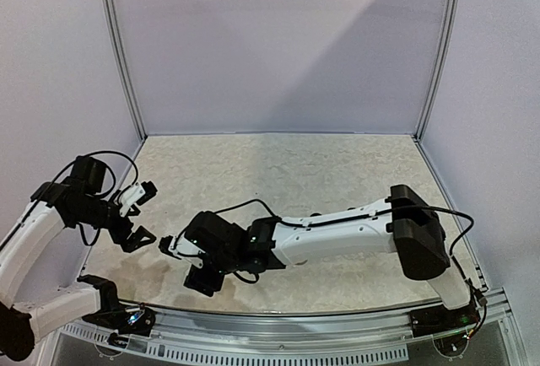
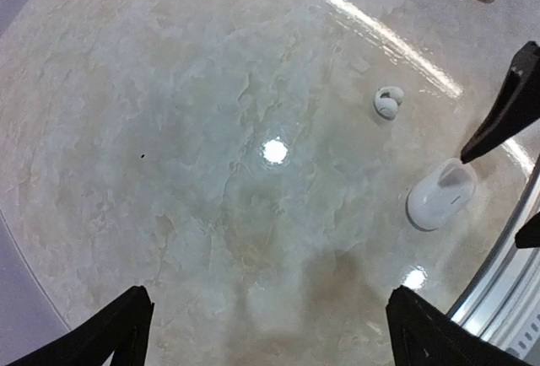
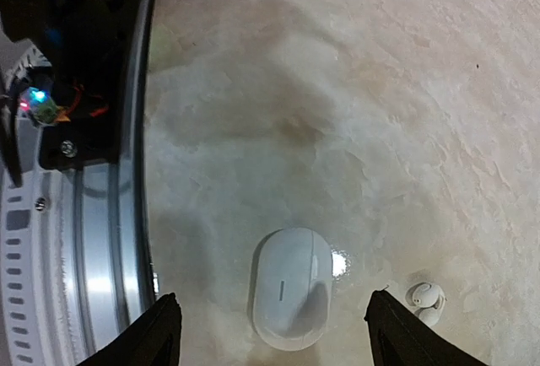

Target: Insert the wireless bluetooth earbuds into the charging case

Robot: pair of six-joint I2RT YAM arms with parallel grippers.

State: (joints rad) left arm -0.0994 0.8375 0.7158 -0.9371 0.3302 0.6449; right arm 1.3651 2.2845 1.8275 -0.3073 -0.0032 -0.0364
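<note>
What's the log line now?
left gripper: open, empty | right gripper: open above white charging case | white earbud: on table beside case

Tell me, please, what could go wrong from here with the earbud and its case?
The white case looks shut, so the earbud cannot go in until it is opened. The earbud is tiny and lies close beside the case; the right arm's jaws, standing open, might knock it away if they come down.

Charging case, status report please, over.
Left gripper open, empty. Right gripper open over the white charging case, lid looks shut. White earbud loose beside it, outside. Nothing blocking.
</note>
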